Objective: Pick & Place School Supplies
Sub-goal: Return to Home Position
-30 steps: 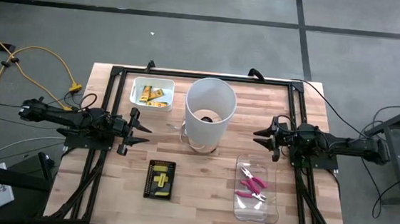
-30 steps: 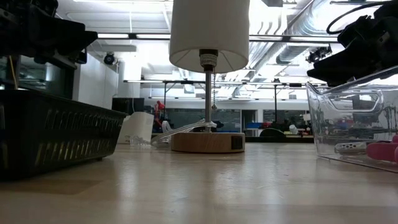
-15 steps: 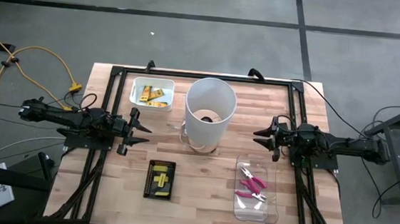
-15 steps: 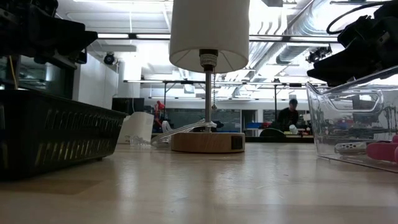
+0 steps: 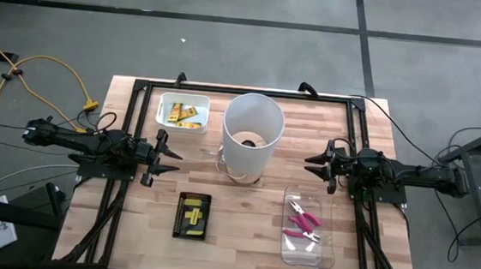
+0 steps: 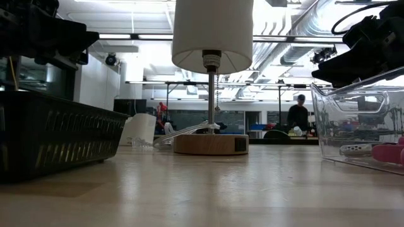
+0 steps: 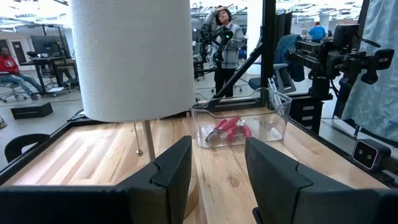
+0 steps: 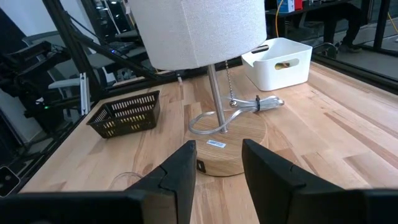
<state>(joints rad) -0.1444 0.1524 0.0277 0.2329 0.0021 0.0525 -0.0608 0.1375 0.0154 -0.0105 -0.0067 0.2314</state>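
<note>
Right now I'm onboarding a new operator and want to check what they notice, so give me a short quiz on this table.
1. True or false: the pink-handled pliers lie in the clear container, not the black bin.
2. What stands between the left gripper and the right gripper? A) the lamp B) the black bin C) the clear container
3. Fill in: both grippers' fingers are ____.

Key: 1 true; 2 A; 3 open.
</note>
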